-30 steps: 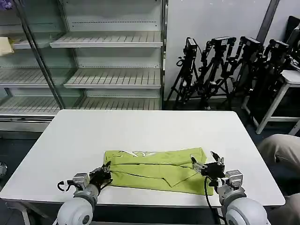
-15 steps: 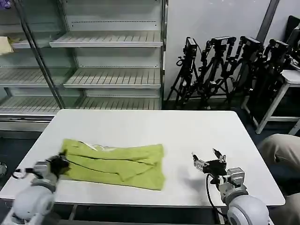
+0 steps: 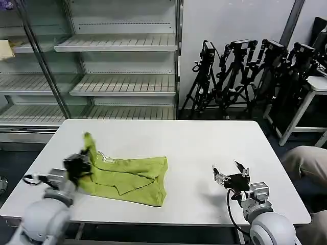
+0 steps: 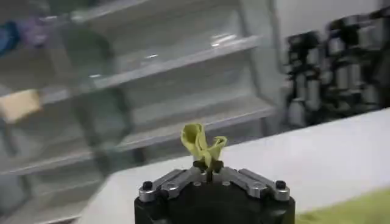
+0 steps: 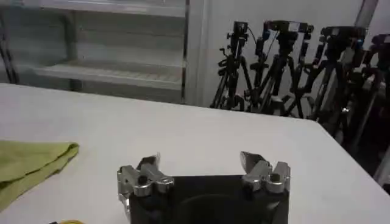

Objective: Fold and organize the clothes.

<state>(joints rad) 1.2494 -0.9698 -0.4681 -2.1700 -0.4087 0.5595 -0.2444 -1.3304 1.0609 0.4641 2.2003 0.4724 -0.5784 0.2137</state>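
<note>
On the surface's [image 3: 204,138] near left lies the lime shirt [image 3: 130,177], one corner pinched up by the left gripper's [image 3: 83,162] closed jaws. Right gripper [image 3: 231,174] waits apart, jaws spread. Thin fabric may slip free.

I count one lime shirt [image 3: 127,177] on one white table [image 3: 204,143]. I have two grippers in play: the left gripper [image 3: 82,162], pinched on a corner of the shirt, and the right gripper [image 3: 230,171], fingers spread with nothing between them. Behind the table I see one shelving unit [image 3: 122,61] and one pale cream cloth [image 3: 6,49] on it.
</note>
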